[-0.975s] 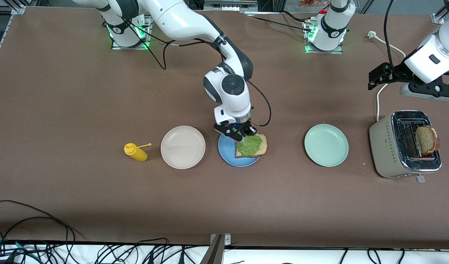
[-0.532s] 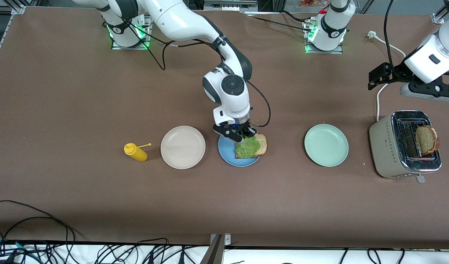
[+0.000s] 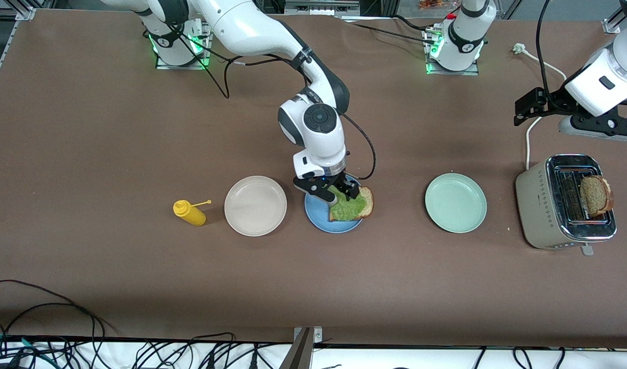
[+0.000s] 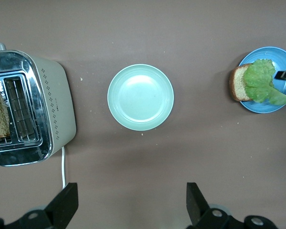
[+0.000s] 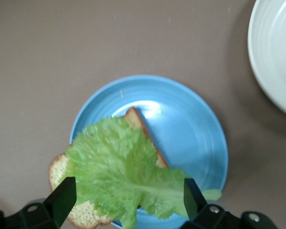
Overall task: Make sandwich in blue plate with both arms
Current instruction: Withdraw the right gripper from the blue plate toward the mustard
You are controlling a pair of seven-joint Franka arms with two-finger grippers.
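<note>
Here, lettuce leaf [image 5: 126,174] on the bread below right fingers [image 5: 62,198], spread apart

Brown matte worktop [image 3: 113,133], pretty roomy. Five things lined up in a row across the middle. Starting at the right arm's end: yellow mustard bottle [image 3: 189,212] lying on its side, nozzle aimed about 2 o'clock in the front view. Then cream-white plate [image 3: 255,205] just beside it, blue plate [image 3: 319,214] close next to that, pale mint-green plate [image 3: 455,202] a bit apart. Toaster [image 3: 541,202] parked at the left arm's end, white cord [image 3: 528,141] trailing off it toward 12 o'clock, plug [image 3: 520,48] lying loose up there. Both arm bases bolted along the 12 o'clock edge. Few crumbs around the mint plate.
</note>
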